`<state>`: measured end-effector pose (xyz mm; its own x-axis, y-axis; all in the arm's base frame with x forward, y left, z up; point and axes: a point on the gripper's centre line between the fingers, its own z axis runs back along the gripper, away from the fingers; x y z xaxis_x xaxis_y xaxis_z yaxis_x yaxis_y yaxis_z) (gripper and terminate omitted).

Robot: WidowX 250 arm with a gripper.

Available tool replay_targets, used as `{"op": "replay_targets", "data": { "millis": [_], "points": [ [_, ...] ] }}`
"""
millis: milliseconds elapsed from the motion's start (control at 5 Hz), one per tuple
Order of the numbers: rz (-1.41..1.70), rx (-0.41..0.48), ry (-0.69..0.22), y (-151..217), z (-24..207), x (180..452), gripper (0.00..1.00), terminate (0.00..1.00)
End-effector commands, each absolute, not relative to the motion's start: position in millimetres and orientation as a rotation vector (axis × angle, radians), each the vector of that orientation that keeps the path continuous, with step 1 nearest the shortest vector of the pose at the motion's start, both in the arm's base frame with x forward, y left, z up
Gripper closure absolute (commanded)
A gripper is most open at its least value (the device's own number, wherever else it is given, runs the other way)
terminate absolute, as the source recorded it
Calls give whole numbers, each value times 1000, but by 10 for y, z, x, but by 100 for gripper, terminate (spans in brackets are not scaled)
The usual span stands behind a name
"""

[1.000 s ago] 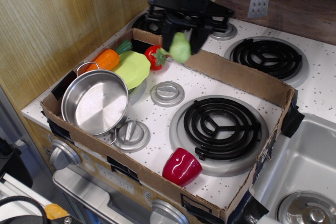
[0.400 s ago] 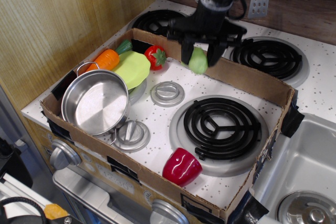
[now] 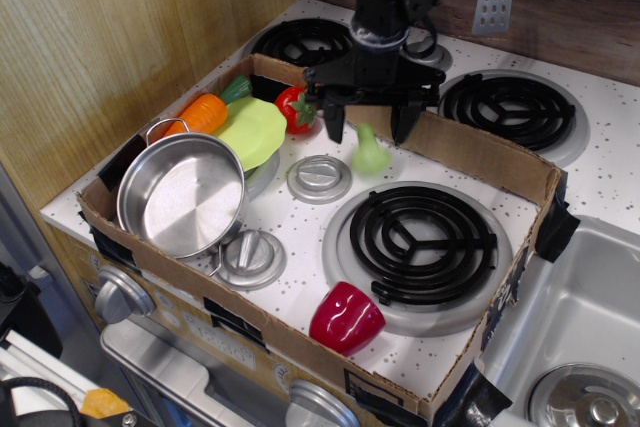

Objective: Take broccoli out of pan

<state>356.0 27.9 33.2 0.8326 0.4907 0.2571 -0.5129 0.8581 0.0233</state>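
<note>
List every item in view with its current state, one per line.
gripper: open, fingers spread above the broccoli
broccoli: released, on the stovetop
pan: empty, tilted
red pepper: lying by the front burner
tomato: resting by the cardboard wall
carrot: lying behind the pan

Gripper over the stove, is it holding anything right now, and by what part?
Nothing is held. The gripper is open, jaws spread, and the broccoli sits on the stovetop just below, outside the pan.
</note>
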Motion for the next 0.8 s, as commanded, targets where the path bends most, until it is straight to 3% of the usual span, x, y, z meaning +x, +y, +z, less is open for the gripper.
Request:
{"op": "replay_targets", "data": {
  "millis": [0, 200, 400, 600],
  "points": [
    [518, 130, -283, 299, 674, 3637, 0, 0],
    [518, 164, -272, 299, 922, 3679, 0, 0],
    [526, 148, -272, 278, 966, 3651, 0, 0],
    [526, 148, -272, 278, 966, 3651, 0, 100]
  ]
}}
